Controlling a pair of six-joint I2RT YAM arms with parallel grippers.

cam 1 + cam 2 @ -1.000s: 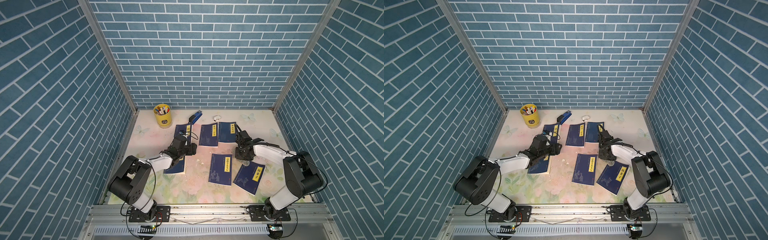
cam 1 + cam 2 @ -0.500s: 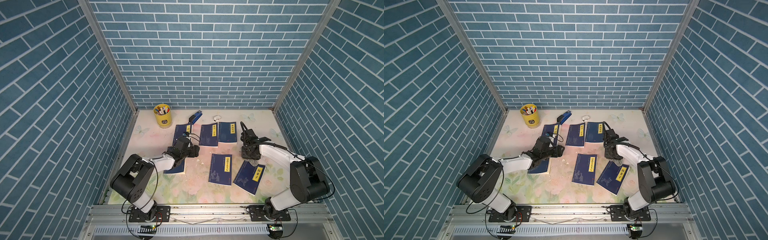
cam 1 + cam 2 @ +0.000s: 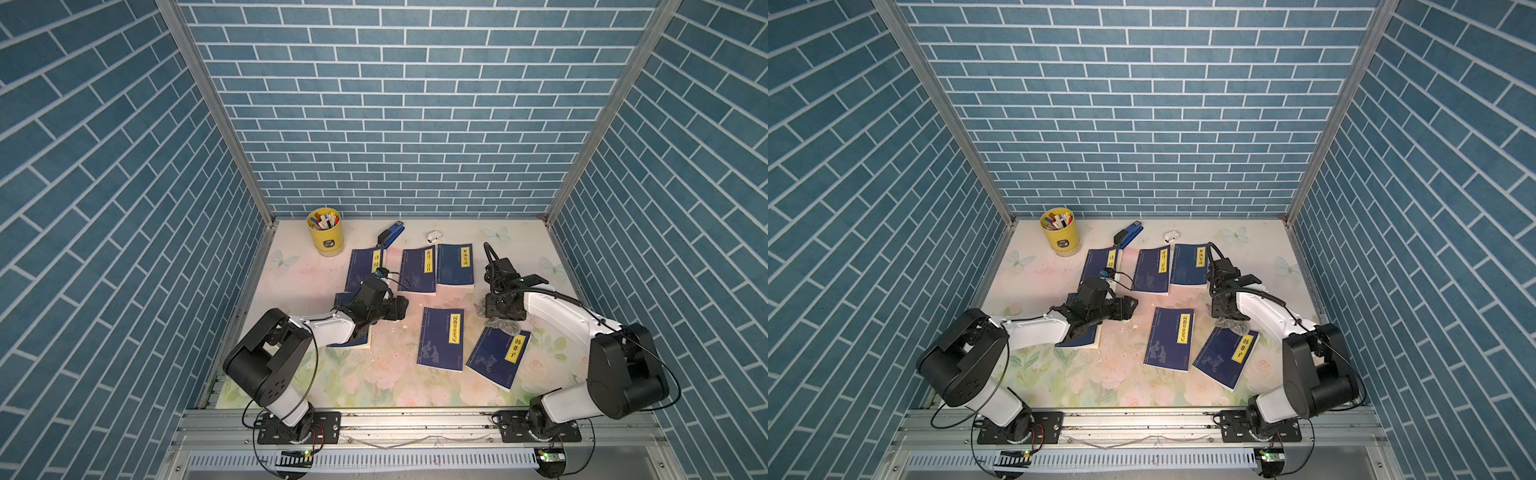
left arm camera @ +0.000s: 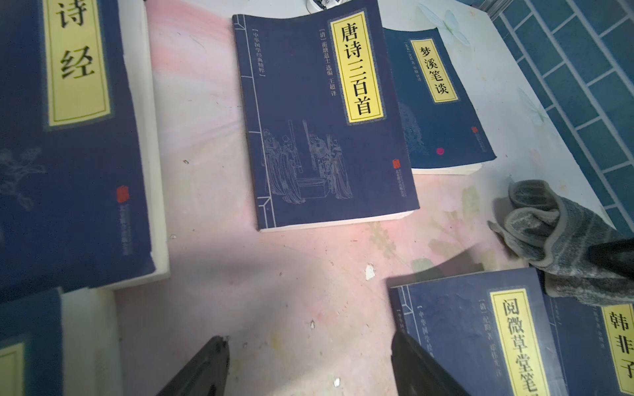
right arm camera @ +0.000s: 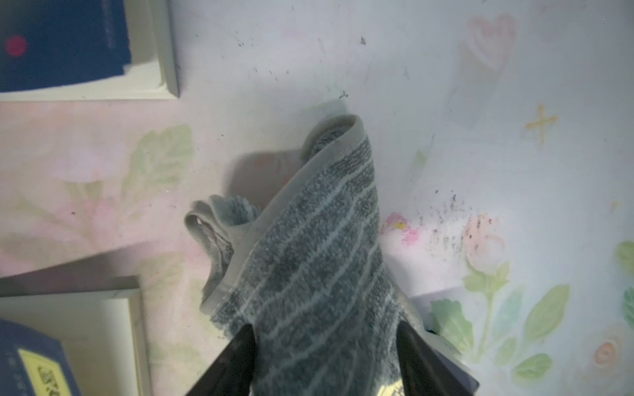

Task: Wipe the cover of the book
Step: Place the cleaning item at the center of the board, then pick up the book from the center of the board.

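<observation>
Right of centre on table (image 3: 307, 286), you'll find cloth (image 5: 308, 257) lying against far corner of front-right book (image 3: 490, 361), between jaws of right gripper (image 5: 322, 343). Jaws stand apart; pinching or not, can't tell from here. Your left gripper (image 4: 308, 346) hovers low over bare table among other books (image 3: 419, 270), jaws wide, nothing between.

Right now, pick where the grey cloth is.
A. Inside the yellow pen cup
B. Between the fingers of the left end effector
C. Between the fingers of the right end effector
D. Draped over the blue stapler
C: the right wrist view shows the grey cloth filling the gap between the fingers of the right end effector, while the left end effector has nothing in its gap.
</observation>
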